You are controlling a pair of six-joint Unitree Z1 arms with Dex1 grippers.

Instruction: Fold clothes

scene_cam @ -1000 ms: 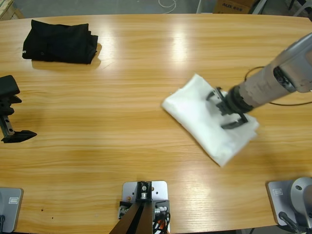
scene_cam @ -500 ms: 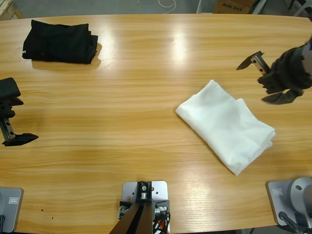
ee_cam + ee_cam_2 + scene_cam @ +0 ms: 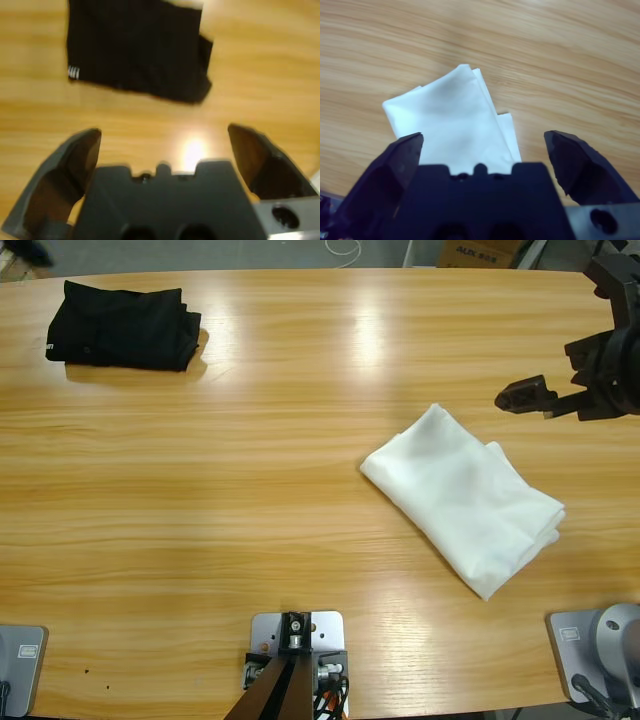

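Far left, top of the long wooden table [image 3: 250,490]: folded black garment [image 3: 122,325]. Left gripper [image 3: 162,150] above it, jaws spread wide, empty. Right of centre: folded white cotton T-shirt [image 3: 465,502], lying flat. Right gripper [image 3: 482,145] above it, jaws wide apart, holding nothing.

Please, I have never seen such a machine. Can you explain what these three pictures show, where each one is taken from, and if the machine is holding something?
This is a robot with two arms at a long wooden table. One picture looks down from a fixed camera above. The other two come from cameras on the arms' wrists, each looking along that arm's own black gripper.

Two garments lie on the table: a folded white T-shirt and, far from it, a folded black garment.

The right gripper is open and empty, with the T-shirt below it; in the view from above it shows at the right edge. The left gripper is also open and empty, looking at the black garment. Nothing is held.
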